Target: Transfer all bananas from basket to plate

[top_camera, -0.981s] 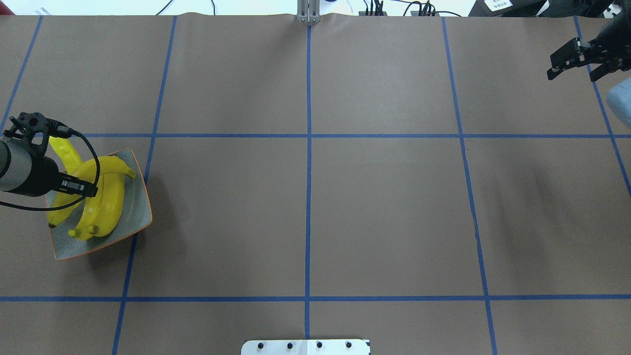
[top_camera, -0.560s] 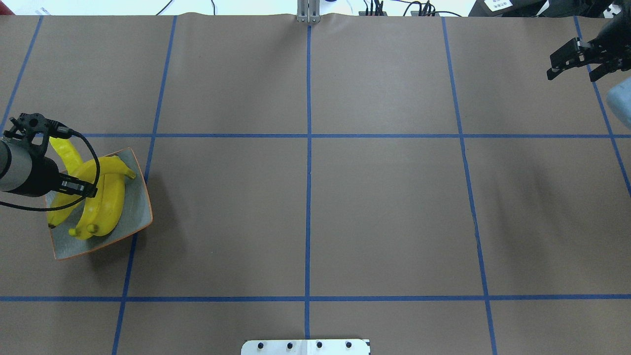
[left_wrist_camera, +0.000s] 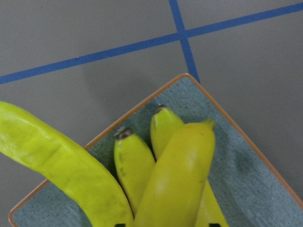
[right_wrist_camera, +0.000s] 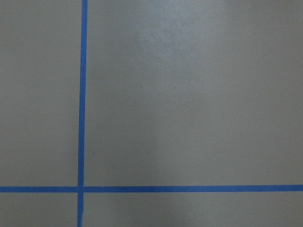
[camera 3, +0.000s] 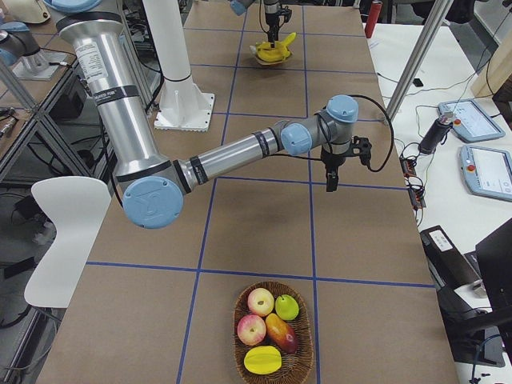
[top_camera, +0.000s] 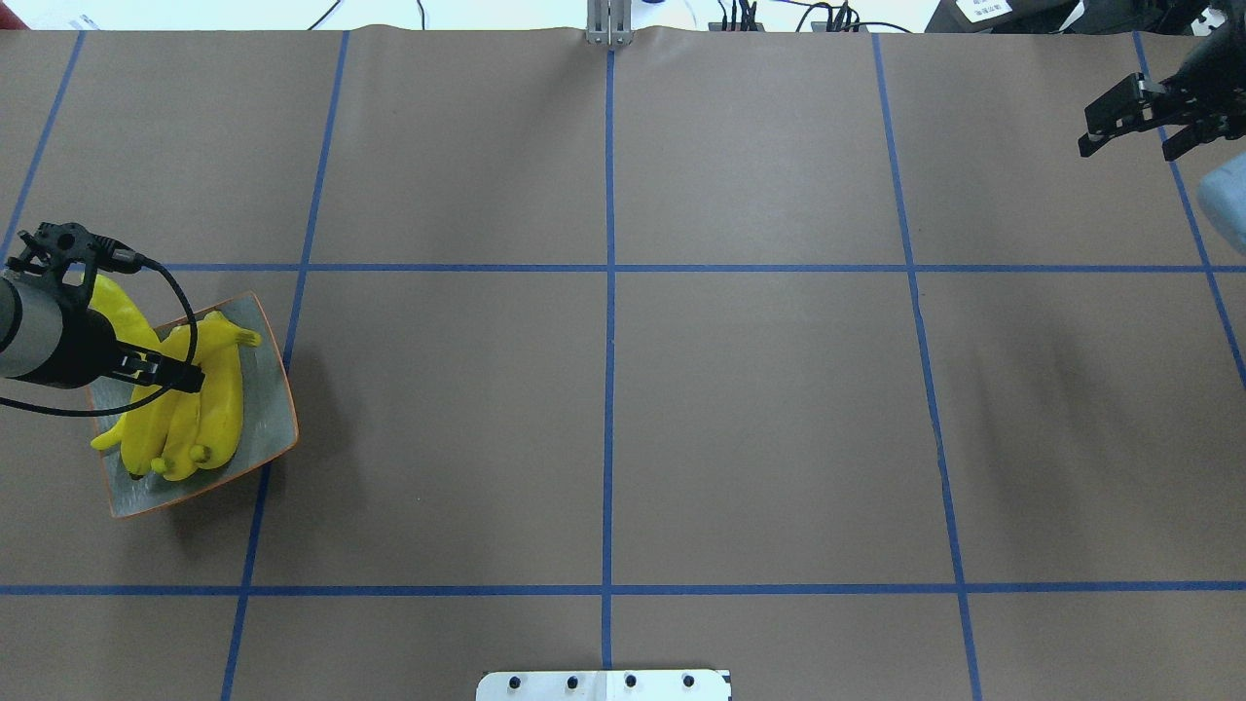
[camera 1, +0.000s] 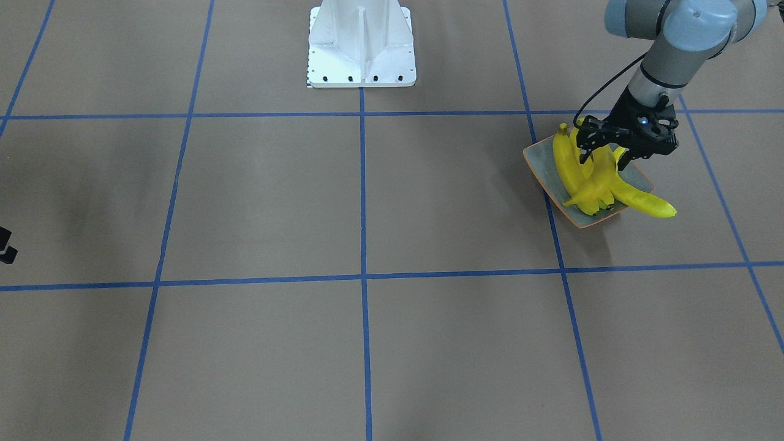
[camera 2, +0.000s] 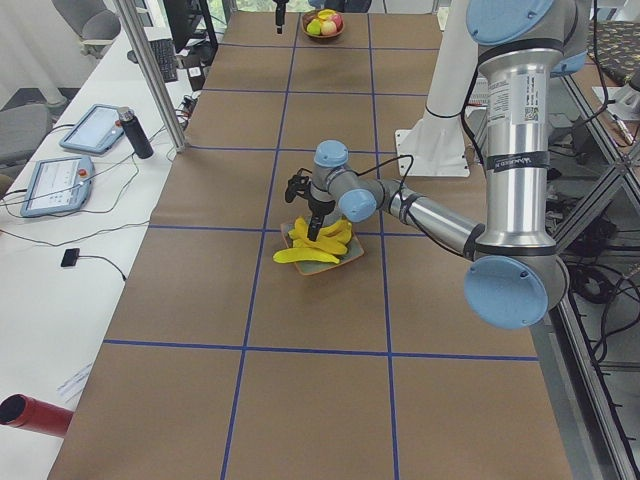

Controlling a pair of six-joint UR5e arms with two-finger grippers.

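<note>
Several yellow bananas (top_camera: 219, 409) lie piled on the grey-blue plate (top_camera: 273, 428) at the table's left end. They also show in the front view (camera 1: 569, 168) and in the left wrist view (left_wrist_camera: 180, 175). One banana (camera 1: 649, 205) hangs out over the plate's rim (camera 1: 539, 165). My left gripper (top_camera: 175, 378) is low over the pile and open, its jaws on either side of the top banana. My right gripper (top_camera: 1129, 153) is open and empty above the far right of the table. The woven basket (camera 3: 276, 344) holds apples and other fruit; no banana shows in it.
The white robot base (camera 1: 361, 49) stands at the table's near middle edge. Blue tape lines (top_camera: 609, 292) divide the brown table cover. Tablets and a dark bottle (camera 2: 135, 132) lie on a side bench beyond the table.
The top banana has dropped and swung to lie along the others, and the pile has shifted on the plate. The left gripper stayed over it. The right gripper has not moved.
</note>
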